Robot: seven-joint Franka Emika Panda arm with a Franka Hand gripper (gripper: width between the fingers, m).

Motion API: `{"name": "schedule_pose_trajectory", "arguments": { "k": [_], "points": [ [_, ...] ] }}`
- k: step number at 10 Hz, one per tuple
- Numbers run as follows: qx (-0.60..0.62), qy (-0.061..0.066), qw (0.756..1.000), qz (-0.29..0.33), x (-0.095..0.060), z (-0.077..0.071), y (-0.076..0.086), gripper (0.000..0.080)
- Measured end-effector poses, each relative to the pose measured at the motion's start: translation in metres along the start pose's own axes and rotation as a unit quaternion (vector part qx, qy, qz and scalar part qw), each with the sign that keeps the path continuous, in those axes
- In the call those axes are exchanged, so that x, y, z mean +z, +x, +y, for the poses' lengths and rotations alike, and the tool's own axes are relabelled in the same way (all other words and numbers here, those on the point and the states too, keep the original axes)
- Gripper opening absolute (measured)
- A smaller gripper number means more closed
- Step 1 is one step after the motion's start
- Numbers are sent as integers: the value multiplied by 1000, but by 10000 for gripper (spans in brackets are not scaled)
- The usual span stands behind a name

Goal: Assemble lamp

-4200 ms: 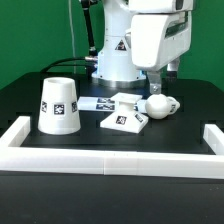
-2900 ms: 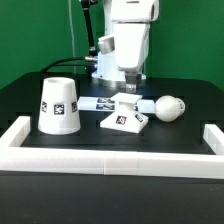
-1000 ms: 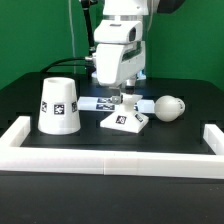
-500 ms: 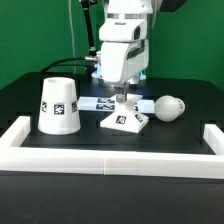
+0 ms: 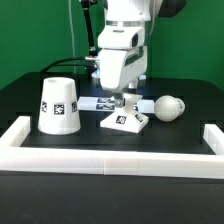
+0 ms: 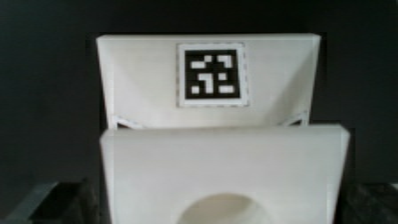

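While the bulb (image 5: 165, 107) is lying released right of centre, your gripper (image 5: 121, 96) is now settling low over the lamp base (image 5: 125, 120) at mid-frame, apparently holding nothing; the jaws are wide open. Base grasp is likely coming next.

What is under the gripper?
The base lies below the gripper, its tag and a round hole facing up. The base hides the table beneath it.
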State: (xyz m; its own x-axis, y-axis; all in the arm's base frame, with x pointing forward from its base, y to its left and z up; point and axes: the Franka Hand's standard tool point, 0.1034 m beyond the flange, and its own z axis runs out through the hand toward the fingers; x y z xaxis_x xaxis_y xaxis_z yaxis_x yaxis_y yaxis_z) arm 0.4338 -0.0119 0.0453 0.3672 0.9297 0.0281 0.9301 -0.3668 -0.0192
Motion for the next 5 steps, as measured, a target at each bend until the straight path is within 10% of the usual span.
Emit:
{"name": "schedule_pose_trajectory", "arguments": {
  "k": [5],
  "points": [
    [1, -3, 1000, 1, -2, 3, 1, 532]
  ]
}}
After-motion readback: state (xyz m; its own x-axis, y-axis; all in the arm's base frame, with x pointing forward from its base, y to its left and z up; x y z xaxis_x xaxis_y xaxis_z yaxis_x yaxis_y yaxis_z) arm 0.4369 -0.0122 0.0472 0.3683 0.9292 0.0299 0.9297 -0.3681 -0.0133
